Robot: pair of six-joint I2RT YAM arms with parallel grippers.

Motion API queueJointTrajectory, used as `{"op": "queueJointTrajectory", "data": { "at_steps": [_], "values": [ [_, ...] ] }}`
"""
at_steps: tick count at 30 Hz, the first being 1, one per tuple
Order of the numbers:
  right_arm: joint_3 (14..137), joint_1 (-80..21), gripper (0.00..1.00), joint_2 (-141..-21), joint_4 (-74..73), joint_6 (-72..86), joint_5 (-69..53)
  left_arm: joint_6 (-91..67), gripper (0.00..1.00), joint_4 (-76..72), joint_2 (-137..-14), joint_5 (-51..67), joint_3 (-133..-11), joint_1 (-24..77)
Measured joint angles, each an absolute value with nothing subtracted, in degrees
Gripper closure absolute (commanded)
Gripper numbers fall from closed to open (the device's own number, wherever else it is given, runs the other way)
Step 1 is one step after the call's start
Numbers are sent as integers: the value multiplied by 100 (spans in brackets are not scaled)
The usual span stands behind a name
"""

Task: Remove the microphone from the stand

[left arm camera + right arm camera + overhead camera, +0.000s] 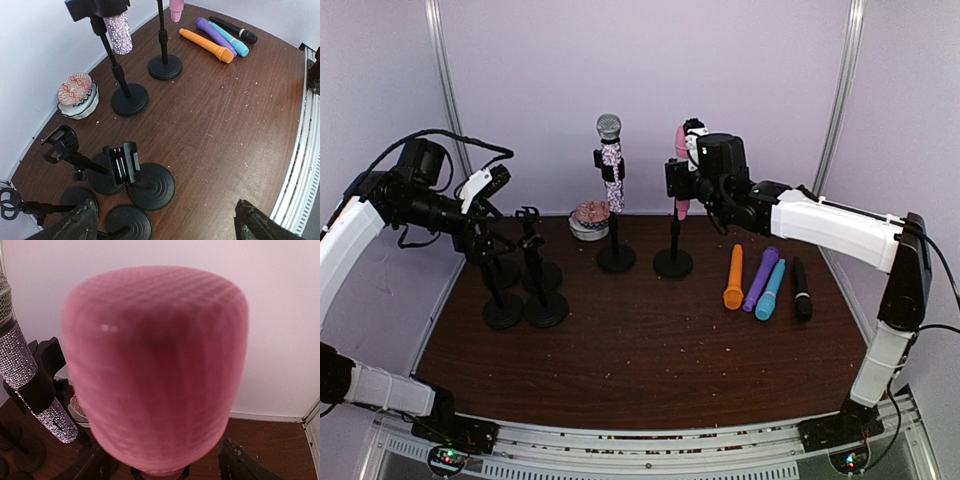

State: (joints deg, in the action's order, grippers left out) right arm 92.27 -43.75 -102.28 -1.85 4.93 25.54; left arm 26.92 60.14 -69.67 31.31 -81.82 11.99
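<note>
A pink microphone [681, 165] stands upright in a clip on a black stand [673, 263] at the back middle of the table. Its head fills the right wrist view [155, 365]. My right gripper [688, 150] is at the microphone's upper part, and its jaws stand open with one dark finger [92, 465] on each side of the body [162, 467]. I cannot tell if they touch it. A glitter microphone [612, 165] sits in the stand to the left. My left gripper [482, 243] is open and empty above several empty stands [150, 185].
Orange [733, 277], purple [761, 278], blue [771, 290] and black [801, 288] microphones lie side by side at the right. A patterned bowl [588, 220] sits by the back wall. Empty stands [546, 308] cluster at the left.
</note>
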Motion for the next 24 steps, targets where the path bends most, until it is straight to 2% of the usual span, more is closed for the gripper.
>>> {"op": "queueJointTrajectory", "data": {
  "at_steps": [14, 24],
  "values": [
    [8823, -4298, 76, -10143, 327, 191, 2335, 2574, 2, 6007, -6971, 3133, -8211, 1199],
    [8204, -4381, 89, -9376, 73, 342, 1645, 2386, 2, 5961, -7085, 3441, -8285, 1199]
  ]
}}
